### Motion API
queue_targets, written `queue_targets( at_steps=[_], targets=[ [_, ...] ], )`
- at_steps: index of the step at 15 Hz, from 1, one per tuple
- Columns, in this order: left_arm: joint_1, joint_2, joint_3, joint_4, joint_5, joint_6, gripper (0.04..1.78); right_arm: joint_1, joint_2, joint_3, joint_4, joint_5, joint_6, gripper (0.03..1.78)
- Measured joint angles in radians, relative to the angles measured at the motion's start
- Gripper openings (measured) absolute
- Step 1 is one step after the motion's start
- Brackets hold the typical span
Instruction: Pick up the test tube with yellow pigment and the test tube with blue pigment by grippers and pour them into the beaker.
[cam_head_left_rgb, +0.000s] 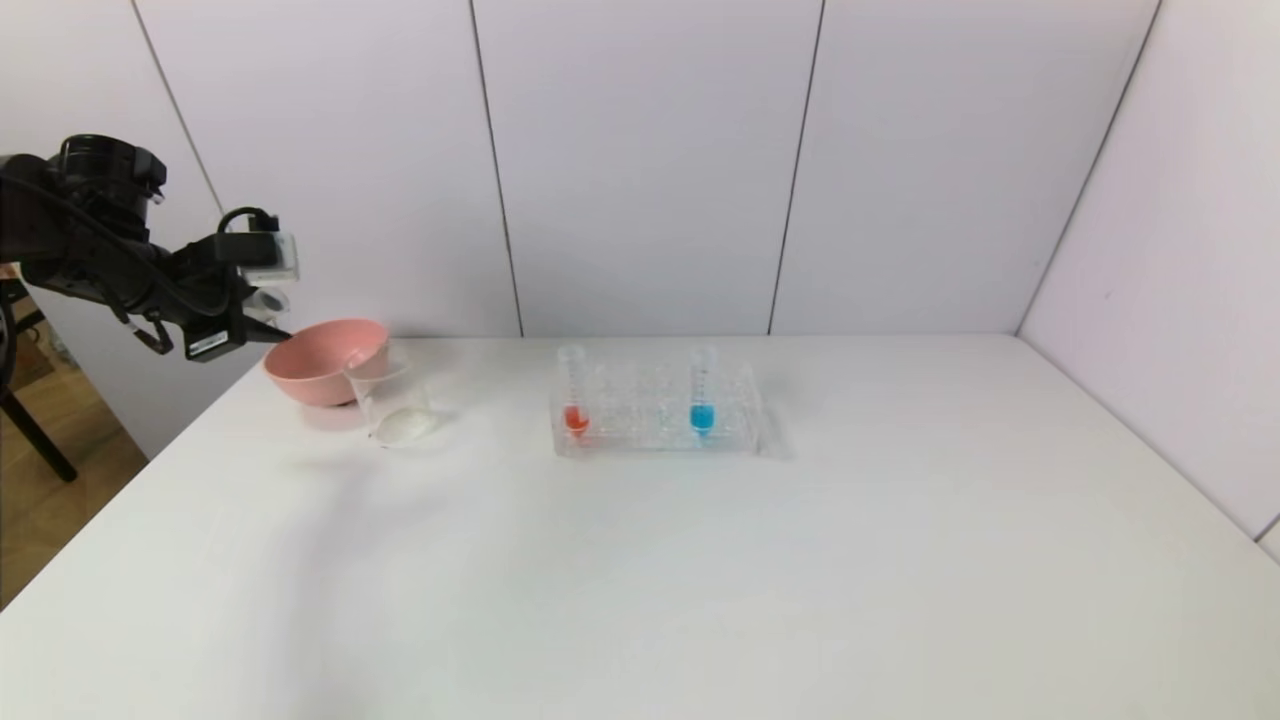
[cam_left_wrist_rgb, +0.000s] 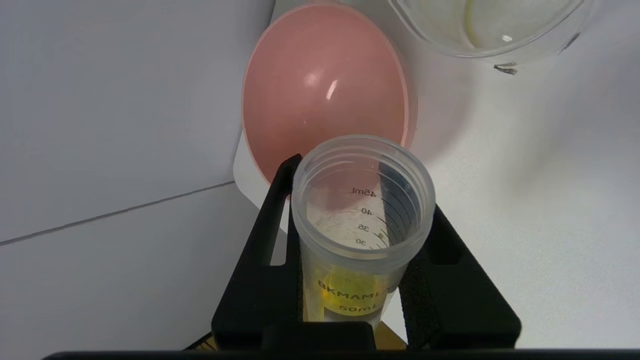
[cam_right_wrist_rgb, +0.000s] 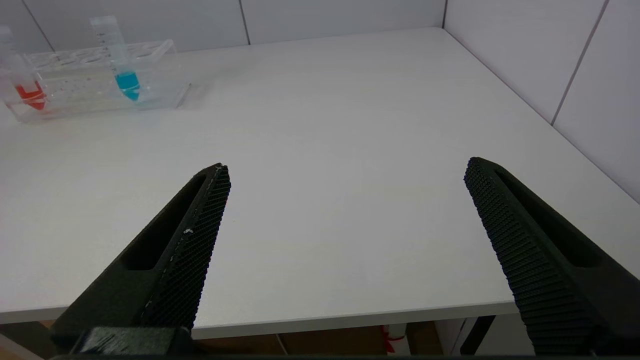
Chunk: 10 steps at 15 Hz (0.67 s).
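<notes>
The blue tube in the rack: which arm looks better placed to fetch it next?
The right gripper, probably: it is open and empty, with the blue tube off to its left. The left gripper is shut on the yellow tube by the pink bowl.

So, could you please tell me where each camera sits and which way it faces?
Head view: from the robot's head, looking down over the white table; the left gripper shows beside the pink bowl.
Left wrist view: on the left arm, looking along the yellow tube in its grip, toward the bowl and beaker.
Right wrist view: on the right arm, low at the table edge; the right gripper stands open.
Head and right wrist views share the rack and blue tube.
</notes>
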<state>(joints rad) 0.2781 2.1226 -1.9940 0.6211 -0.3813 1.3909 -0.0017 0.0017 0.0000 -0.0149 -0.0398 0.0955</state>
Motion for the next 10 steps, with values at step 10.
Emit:
queue_targets(
  at_steps=[10],
  targets=[
    [-0.073, 0.014, -0.001, 0.011, 0.103, 0.073, 0.54, 0.0, 0.0, 0.0, 0.0, 0.0, 0.0, 1.71]
  ],
)
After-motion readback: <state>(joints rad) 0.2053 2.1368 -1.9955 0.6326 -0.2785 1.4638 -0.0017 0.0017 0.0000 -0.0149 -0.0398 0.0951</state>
